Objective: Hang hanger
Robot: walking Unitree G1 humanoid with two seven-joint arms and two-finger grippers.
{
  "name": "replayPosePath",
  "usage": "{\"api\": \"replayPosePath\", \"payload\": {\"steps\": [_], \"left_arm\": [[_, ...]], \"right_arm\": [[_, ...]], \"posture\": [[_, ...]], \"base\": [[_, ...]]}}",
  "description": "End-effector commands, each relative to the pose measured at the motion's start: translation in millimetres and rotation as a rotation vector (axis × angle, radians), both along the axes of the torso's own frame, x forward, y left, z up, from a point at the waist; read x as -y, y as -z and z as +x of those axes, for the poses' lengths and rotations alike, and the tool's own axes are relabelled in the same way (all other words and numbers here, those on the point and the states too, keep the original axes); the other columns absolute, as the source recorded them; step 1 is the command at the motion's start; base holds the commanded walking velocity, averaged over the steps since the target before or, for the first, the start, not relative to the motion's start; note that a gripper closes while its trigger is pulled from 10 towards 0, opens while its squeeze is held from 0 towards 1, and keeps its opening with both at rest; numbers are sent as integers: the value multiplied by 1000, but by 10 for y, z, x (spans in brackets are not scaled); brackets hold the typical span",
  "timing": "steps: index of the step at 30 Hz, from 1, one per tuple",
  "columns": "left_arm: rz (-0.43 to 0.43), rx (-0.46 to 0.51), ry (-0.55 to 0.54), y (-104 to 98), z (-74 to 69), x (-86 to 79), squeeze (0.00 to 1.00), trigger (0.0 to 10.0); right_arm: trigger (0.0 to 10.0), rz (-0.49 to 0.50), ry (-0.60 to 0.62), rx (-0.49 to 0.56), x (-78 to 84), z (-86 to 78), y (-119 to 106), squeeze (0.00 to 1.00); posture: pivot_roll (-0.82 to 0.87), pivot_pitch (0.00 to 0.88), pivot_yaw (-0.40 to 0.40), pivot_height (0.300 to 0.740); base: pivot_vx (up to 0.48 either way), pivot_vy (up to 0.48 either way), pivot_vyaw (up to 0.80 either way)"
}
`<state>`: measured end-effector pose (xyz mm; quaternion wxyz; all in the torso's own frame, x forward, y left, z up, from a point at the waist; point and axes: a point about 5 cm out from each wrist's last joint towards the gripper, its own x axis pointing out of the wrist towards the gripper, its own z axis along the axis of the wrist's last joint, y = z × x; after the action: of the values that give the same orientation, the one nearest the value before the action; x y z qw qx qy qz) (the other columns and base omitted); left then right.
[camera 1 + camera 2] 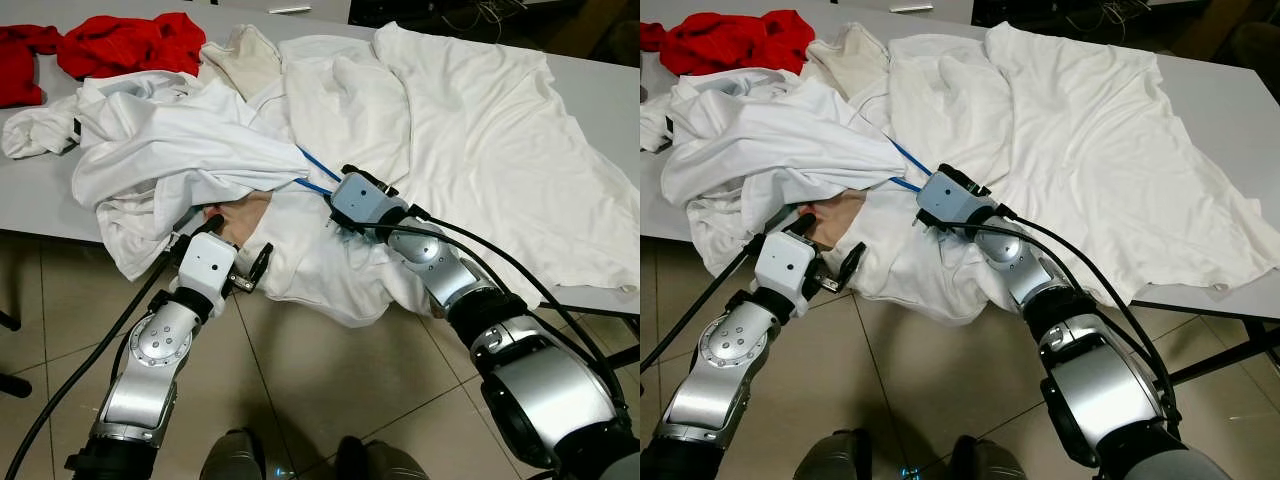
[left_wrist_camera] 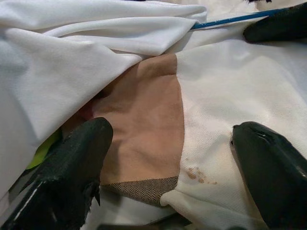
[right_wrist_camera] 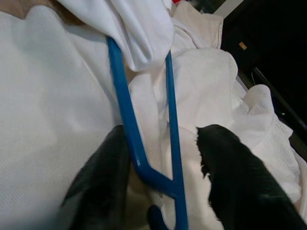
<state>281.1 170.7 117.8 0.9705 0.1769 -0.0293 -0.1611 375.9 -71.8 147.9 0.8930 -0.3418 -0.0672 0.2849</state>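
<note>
My right claw (image 3: 163,177) is spread around the thin, stiff hanger (image 3: 128,129); I would pinch its neck.

The thin blue plastic hanger (image 3: 134,143) lies flat among the heaped white garments (image 1: 420,130) on the table — most of it buried under a fold of cloth. Two slim arms run out from beneath that fold and meet at a neck, where a hook seems to begin — cut off there.
</note>
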Motion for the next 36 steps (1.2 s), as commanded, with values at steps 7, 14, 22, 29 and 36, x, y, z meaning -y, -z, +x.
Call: {"api": "replayPosePath", "payload": {"steps": [7, 14, 22, 29, 36], "left_arm": [[8, 9, 10, -18, 7, 17, 0, 10000], [9, 8, 9, -17, 10, 11, 0, 10000], [11, 10, 11, -19, 26, 14, 0, 10000], [13, 12, 17, -23, 45, 25, 0, 10000], [16, 20, 16, -38, 61, 21, 0, 10000]], "right_arm": [[0, -11, 24, 15, 26, 21, 2, 0], [314, 61, 22, 40, 49, 56, -136, 0], [0, 115, 15, 32, 209, 66, -211, 0], [4275, 143, 6, 13, 315, 69, -255, 0], [3294, 206, 16, -30, 557, 72, -312, 0]], "posture": [[239, 170, -86, 740], [242, 168, -85, 740], [234, 162, -84, 740], [227, 156, -81, 740], [231, 147, -79, 740]], "base": [[0, 0, 0], [0, 0, 0], [0, 0, 0], [0, 0, 0], [0, 0, 0]]}}
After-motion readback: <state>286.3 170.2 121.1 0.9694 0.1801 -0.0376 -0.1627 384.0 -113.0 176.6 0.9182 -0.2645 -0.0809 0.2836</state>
